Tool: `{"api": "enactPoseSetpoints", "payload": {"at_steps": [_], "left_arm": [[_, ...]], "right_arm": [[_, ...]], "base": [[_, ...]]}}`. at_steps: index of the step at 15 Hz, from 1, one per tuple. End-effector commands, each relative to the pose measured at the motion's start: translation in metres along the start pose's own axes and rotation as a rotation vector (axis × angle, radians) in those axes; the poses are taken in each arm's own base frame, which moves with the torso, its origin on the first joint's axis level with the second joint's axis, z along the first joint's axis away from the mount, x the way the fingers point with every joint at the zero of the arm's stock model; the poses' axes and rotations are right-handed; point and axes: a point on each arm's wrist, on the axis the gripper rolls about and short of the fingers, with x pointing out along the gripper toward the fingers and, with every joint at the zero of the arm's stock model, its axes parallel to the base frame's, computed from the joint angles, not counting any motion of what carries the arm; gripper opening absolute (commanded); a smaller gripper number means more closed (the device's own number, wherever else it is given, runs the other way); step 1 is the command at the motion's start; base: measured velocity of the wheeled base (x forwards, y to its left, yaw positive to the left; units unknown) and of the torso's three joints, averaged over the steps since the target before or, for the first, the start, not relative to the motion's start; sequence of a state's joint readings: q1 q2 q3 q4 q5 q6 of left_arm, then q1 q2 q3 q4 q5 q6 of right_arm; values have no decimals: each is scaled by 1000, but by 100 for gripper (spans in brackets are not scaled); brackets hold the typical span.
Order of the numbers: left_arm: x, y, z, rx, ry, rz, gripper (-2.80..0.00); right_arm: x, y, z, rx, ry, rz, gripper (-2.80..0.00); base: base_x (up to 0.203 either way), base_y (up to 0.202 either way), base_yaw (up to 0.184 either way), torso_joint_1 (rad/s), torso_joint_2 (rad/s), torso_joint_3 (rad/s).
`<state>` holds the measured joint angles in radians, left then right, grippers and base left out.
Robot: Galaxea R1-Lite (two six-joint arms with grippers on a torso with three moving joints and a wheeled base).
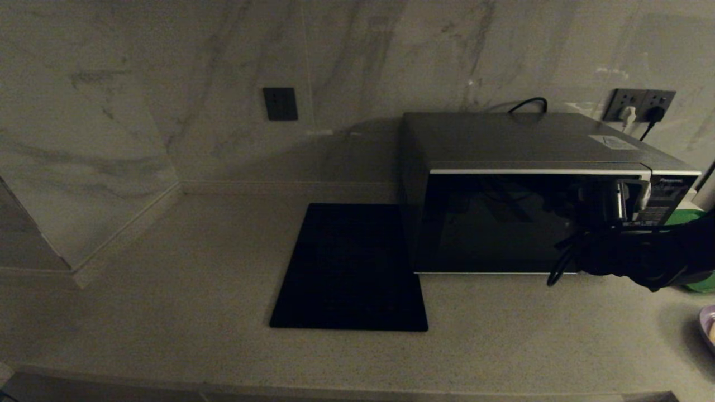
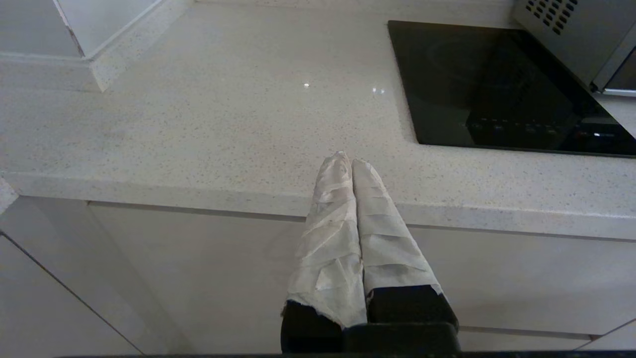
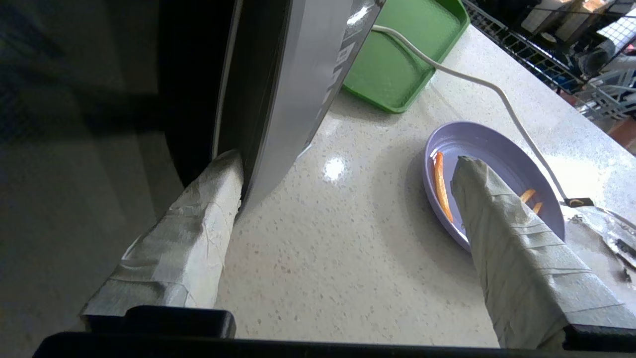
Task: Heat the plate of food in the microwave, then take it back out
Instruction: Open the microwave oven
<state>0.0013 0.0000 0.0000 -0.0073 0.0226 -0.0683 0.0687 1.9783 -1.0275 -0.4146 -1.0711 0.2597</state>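
Note:
The microwave (image 1: 519, 145) stands at the back right of the counter, its dark glass door facing me. My right gripper (image 1: 630, 204) is at the door's right edge, next to the button panel. In the right wrist view the gripper (image 3: 348, 161) is open, and one taped finger (image 3: 218, 189) is tucked into the gap at the door's edge (image 3: 298, 74). The other finger (image 3: 502, 223) hangs over the lavender plate (image 3: 497, 154), which carries a few orange fries and rests on the counter. The plate (image 1: 708, 326) barely shows at the right edge of the head view. My left gripper (image 2: 352, 161) is shut, parked before the counter's front edge.
A flat black glass cooktop (image 1: 349, 268) lies left of the microwave. A green tray (image 3: 402, 54) sits on the counter beyond the microwave's right side, and a white cable (image 3: 477, 82) runs past the plate. A wall outlet (image 1: 642, 106) is behind the microwave.

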Motion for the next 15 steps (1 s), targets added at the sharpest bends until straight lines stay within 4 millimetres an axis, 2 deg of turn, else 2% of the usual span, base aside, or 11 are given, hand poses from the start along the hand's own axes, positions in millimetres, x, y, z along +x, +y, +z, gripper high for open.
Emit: {"api": "enactPoseSetpoints", "payload": {"at_steps": [1, 8, 9, 15], "left_arm": [[0, 0, 0, -1, 0, 1, -280], [0, 0, 0, -1, 0, 1, -280], [0, 0, 0, -1, 1, 1, -280], [0, 0, 0, -1, 0, 1, -280]], "right_arm": [[6, 3, 3, 27, -5, -16, 0], [16, 7, 6, 71, -17, -29, 0], [17, 8, 6, 83, -25, -28, -280], [18, 8, 1, 79, -19, -26, -280]], "base": [[0, 0, 0, 0, 0, 0], [0, 0, 0, 0, 0, 0], [0, 0, 0, 0, 0, 0], [0, 0, 0, 0, 0, 0]]}}
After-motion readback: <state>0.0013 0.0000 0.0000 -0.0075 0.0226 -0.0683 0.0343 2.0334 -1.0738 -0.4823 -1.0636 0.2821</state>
